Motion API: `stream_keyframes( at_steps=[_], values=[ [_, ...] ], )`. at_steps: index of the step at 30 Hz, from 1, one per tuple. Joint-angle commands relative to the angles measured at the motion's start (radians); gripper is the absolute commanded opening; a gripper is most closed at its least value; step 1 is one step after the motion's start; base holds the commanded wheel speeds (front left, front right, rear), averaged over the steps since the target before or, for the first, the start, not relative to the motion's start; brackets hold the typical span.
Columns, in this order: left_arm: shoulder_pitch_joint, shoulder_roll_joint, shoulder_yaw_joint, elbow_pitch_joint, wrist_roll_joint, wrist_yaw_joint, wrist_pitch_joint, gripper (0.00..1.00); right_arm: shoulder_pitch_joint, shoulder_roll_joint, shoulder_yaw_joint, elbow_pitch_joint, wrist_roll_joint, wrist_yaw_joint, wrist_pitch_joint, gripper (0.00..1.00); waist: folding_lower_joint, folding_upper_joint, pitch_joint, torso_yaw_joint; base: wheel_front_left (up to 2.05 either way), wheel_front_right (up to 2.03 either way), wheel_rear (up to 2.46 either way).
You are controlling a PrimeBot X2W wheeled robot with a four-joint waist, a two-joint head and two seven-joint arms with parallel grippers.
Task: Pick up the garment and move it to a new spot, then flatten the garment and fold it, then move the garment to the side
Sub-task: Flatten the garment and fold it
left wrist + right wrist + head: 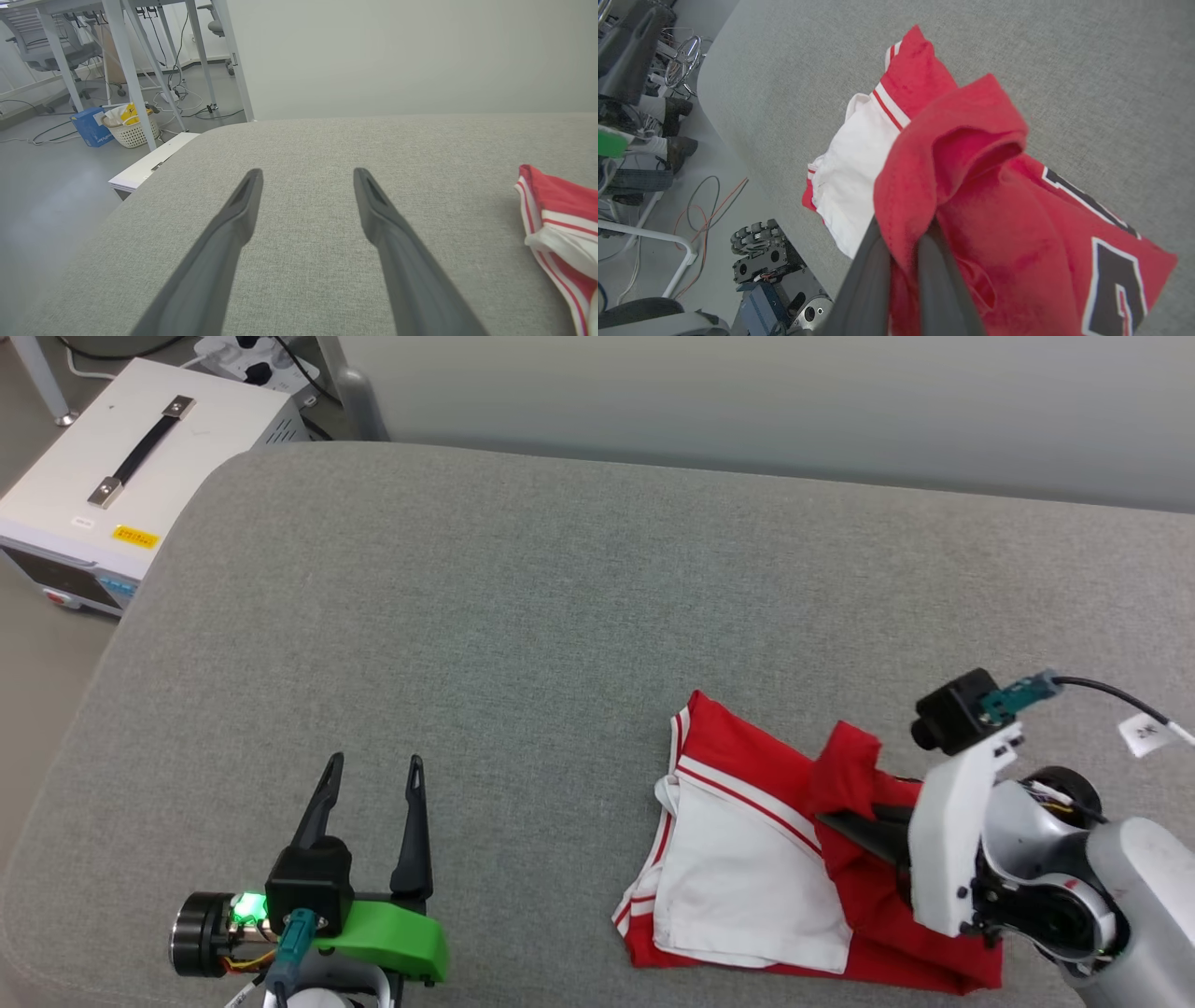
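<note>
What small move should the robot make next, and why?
Probably carry the right gripper left and down to the garment, then open it: it is shut on a red fold of the garment, which lies partly folded on the grey cushion; the left gripper is open and apart.

Left gripper (374,762) hovers, fingers spread wide; right gripper (827,819) pinches the garment (747,859).

Grey surface (523,616) open left and centre; garment (747,840) blocks right
</note>
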Motion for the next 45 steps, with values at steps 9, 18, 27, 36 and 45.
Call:
stream_keyframes(
  at_steps=[9,18,27,36,45],
  values=[
    [-0.050,-0.014,-0.002,0.005,0.010,-0.009,-0.006,1.00,-0.198,0.122,0.141,0.217,-0.089,-0.001,-0.095,0.00,0.0000,0.0000,0.047,0.021,0.00,0.00,0.00],
    [-0.078,-0.027,-0.015,0.018,0.011,-0.010,-0.006,1.00,-0.242,0.162,0.265,0.433,-0.115,-0.001,-0.195,0.00,0.0000,0.0000,0.073,0.042,0.00,0.00,0.00],
    [-0.050,-0.023,0.002,0.029,0.014,-0.008,-0.006,1.00,-0.253,0.126,0.321,0.413,-0.106,-0.001,-0.387,1.00,0.0000,0.0000,0.023,0.005,0.00,0.00,0.00],
    [-0.020,-0.020,0.022,0.018,0.010,-0.008,-0.006,1.00,-0.212,0.025,0.204,0.247,-0.200,-0.001,-0.564,1.00,0.0000,0.0000,-0.013,-0.044,0.00,0.00,0.00],
    [-0.002,-0.011,0.031,0.011,0.014,-0.015,-0.006,1.00,-0.054,0.071,-0.119,0.192,-0.453,-0.001,-0.833,1.00,0.0000,0.0000,-0.043,-0.083,0.00,0.00,0.00]
  ],
)
